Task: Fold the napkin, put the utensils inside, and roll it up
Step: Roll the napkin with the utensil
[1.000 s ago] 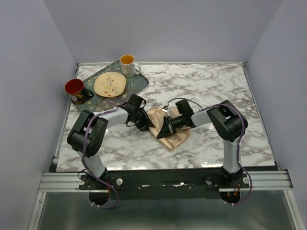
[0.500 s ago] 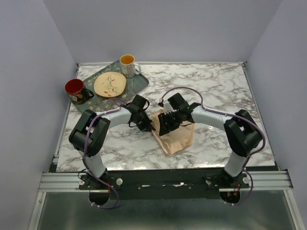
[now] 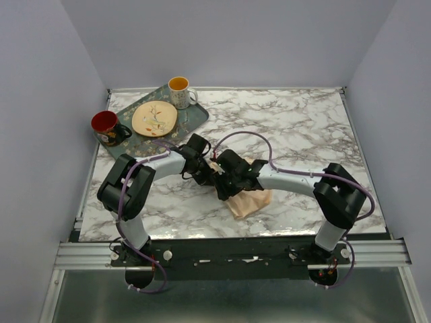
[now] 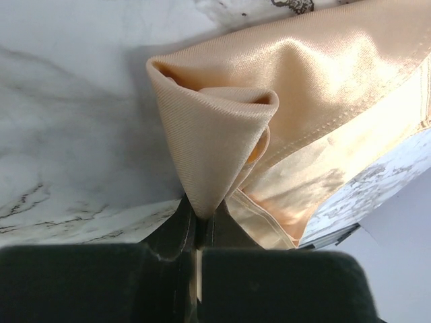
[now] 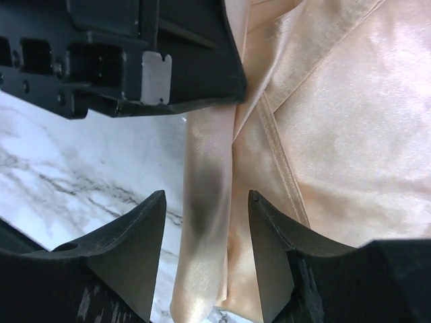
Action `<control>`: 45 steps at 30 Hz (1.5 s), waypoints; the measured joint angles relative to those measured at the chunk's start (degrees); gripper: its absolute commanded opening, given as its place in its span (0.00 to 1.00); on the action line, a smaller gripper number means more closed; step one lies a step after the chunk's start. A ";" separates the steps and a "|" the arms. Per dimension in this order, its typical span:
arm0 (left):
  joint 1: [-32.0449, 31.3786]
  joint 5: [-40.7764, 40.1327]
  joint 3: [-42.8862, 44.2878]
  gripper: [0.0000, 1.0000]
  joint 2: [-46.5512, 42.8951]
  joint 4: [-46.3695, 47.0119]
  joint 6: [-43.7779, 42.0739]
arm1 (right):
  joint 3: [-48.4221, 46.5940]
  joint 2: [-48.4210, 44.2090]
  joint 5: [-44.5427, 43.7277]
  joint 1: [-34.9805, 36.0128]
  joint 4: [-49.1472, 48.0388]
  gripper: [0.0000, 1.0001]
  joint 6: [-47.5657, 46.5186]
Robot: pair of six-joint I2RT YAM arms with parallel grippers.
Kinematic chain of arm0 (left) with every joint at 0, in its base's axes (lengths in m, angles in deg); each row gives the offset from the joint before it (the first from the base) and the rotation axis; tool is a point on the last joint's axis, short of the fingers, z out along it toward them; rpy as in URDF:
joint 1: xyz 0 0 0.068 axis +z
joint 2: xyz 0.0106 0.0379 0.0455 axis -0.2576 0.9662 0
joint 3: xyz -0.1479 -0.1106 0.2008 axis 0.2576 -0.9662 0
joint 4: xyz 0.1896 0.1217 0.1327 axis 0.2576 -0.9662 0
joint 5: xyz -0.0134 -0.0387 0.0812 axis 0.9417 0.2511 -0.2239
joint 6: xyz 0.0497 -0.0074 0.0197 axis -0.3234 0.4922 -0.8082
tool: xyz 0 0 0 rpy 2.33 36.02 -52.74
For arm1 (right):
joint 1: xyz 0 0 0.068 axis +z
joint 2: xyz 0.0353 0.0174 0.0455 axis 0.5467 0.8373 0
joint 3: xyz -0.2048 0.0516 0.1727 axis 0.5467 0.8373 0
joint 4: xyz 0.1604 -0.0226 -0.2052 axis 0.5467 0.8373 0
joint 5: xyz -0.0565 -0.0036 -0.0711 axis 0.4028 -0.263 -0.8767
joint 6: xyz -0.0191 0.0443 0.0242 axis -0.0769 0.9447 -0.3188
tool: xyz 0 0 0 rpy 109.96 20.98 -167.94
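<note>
While the left gripper (image 4: 199, 222) sits clamped on a raised pinch of the shiny peach-tan cloth napkin (image 4: 296, 81), bunched mid-table toward the near edge, the right gripper (image 5: 205, 215) stands open, its fingers straddling a rolled edge just beside it. Folding looks to be the step in hand. Next, I'd say, the right jaws must close on that edge. Far left: dark red mug (image 3: 106, 126), cream floral plate (image 3: 154, 118) on a grey-green tray (image 3: 196, 116), white orange-lined mug (image 3: 179, 91), all well apart, nothing blocking. Utensils? None to be seen.

left gripper (image 4: 197, 227): closed onto napkin (image 4: 323, 87) fold | right gripper (image 5: 205, 205): let go, spread, turned in place
</note>
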 measured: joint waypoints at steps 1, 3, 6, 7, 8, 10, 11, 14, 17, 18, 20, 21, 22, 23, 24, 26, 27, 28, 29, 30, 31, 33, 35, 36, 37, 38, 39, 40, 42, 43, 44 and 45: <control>-0.04 0.00 0.00 0.00 0.00 -0.02 0.15 | 0.15 0.04 -1.36 0.35 -0.13 0.56 0.26; -0.11 0.00 0.00 0.00 0.00 -0.17 0.61 | 0.15 0.28 -4.33 1.42 -0.68 0.54 0.39; -0.11 -0.02 0.00 0.00 -0.07 -0.46 1.57 | -0.11 1.27 -7.89 3.45 -1.14 0.51 0.44; -0.13 -0.02 0.00 0.00 -0.09 -0.66 1.84 | -0.39 1.84 -8.90 4.07 -1.11 0.50 0.44; -0.17 -0.02 0.00 0.00 -0.11 -0.87 2.19 | -0.59 2.43 -9.75 4.66 -1.14 0.50 0.48; -0.26 0.00 0.00 0.00 -0.20 -1.38 3.06 | -0.74 3.34 -11.08 5.66 -1.09 0.47 0.61; -0.33 0.00 0.00 0.00 -0.22 -1.55 3.48 | -0.83 3.85 -11.93 6.12 -1.03 0.45 0.70; -0.50 -0.15 0.20 0.00 -0.26 -2.27 4.46 | -2.08 4.90 -14.43 6.91 -0.13 0.35 0.92; -0.59 -0.46 0.37 0.00 -0.31 -2.99 5.22 | -3.34 5.86 -17.03 7.39 1.36 0.35 1.33; -0.59 -0.50 0.42 0.00 -0.31 -3.15 5.53 | -3.56 5.99 -17.73 7.48 1.70 0.35 1.38; -0.66 -0.61 0.52 0.00 -0.31 -3.43 6.01 | -4.02 6.29 -18.82 7.54 2.19 0.19 1.46; -0.70 -0.68 0.57 0.00 -0.31 -3.54 6.14 | -4.17 6.38 -19.15 7.58 2.36 0.12 1.64; -0.72 -0.81 0.68 0.00 -0.31 -3.87 6.27 | -4.28 6.47 -19.56 7.69 2.54 0.03 1.62; -0.74 -0.85 0.76 0.00 -0.31 -4.00 6.34 | -4.31 6.47 -19.63 7.69 2.60 0.01 1.66; -0.76 -0.90 0.79 0.00 -0.31 -4.02 6.40 | -4.28 6.49 -19.65 7.69 2.69 0.01 1.51; -0.81 -1.14 0.98 0.00 -0.31 -4.28 6.38 | -4.07 6.40 -19.71 7.69 2.54 0.01 1.44; -0.85 -1.22 1.03 0.02 -0.31 -4.37 6.32 | -3.69 6.19 -19.67 7.69 2.12 0.01 1.25; -0.96 -1.49 1.22 0.22 -0.31 -4.66 5.88 | -2.14 5.42 -19.37 7.67 0.31 0.01 1.03; -1.14 -1.62 1.46 0.31 -0.31 -5.01 5.60 | -1.38 4.98 -19.19 7.67 -0.52 0.01 1.01; -1.33 -1.86 1.57 0.38 -0.31 -5.16 4.98 | -0.22 4.22 -18.40 7.52 -1.95 0.01 0.92; -1.44 -2.10 1.62 0.48 -0.37 -5.35 4.83 | 0.74 3.72 -17.66 7.32 -3.19 0.01 0.87; -1.49 -2.29 1.57 0.55 -0.74 -5.77 3.74 | 3.45 2.08 -14.62 5.77 -6.32 0.01 0.98; -1.49 -2.54 1.49 0.60 -1.75 -6.29 2.71 | 5.33 1.05 -11.06 3.72 -9.01 0.01 1.16; -1.49 -2.67 1.44 0.66 -2.29 -6.47 2.12 | 5.92 0.79 -8.90 2.75 -10.05 0.01 1.25; -1.27 -2.82 1.40 0.70 -3.32 -6.60 1.51 | 6.38 0.68 -7.17 1.73 -11.19 0.01 1.25; -1.01 -2.91 1.36 0.73 -4.00 -6.62 1.16 | 6.56 0.68 -5.62 1.09 -11.87 0.01 1.22; -0.55 -3.06 0.94 0.76 -5.49 -6.29 0.63 | 6.88 0.68 -3.63 0.02 -12.81 0.01 1.07; 0.17 -3.13 0.44 0.83 -7.10 -6.27 0.00 | 7.08 0.68 -2.01 -0.55 -13.42 0.01 0.94; 1.84 -3.17 -0.48 0.84 -9.49 -6.01 -1.07 | 7.37 0.94 1.62 -1.88 -14.71 0.01 0.33; 2.49 -3.17 -0.72 0.85 -10.14 -5.99 -1.38 | 7.52 1.05 3.04 -2.36 -15.26 0.01 0.11; 3.08 -3.17 -0.85 0.84 -10.67 -5.97 -1.90 | 7.82 1.18 5.18 -2.99 -16.15 0.01 -0.09; 4.02 -3.28 -0.98 0.84 -11.21 -5.95 -2.64 | 8.07 1.22 6.25 -3.52 -16.65 0.01 -0.17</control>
